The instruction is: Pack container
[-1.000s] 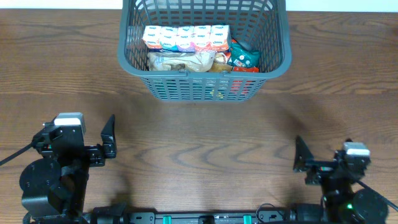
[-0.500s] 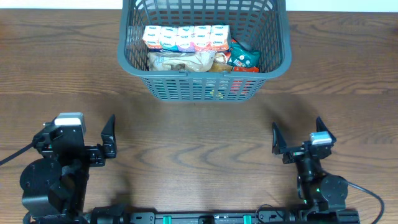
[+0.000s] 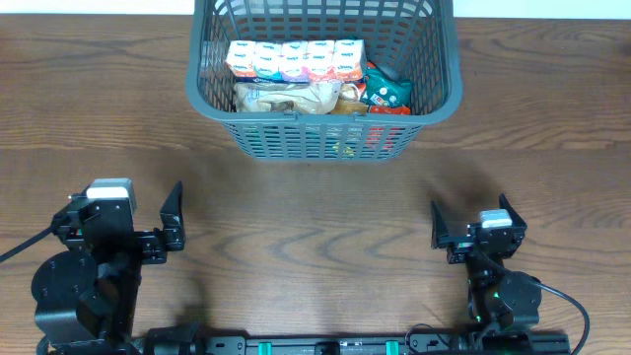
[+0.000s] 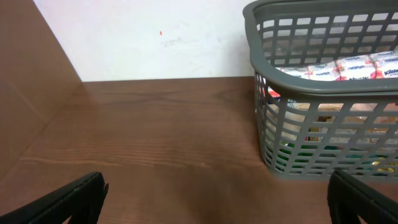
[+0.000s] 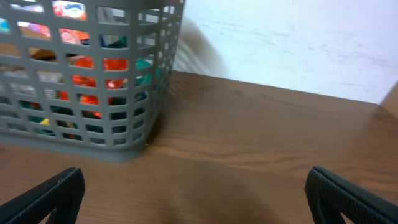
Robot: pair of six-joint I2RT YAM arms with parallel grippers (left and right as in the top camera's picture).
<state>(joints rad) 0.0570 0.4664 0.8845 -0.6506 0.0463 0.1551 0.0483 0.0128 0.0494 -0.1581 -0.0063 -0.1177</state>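
Brown wood-grain table, white wall behind, grey container at far edge.

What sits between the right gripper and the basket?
Nothing visible. Only table shows between the right gripper and the basket; the jaws stand open and empty, facing its near wall.

Both arms are matte black. The left arm carries a pale grey-white block on top and a thin black cable at its side. The right arm bears a smaller pale block and a tiny green light. The left gripper and right gripper have black, tapering fingers.
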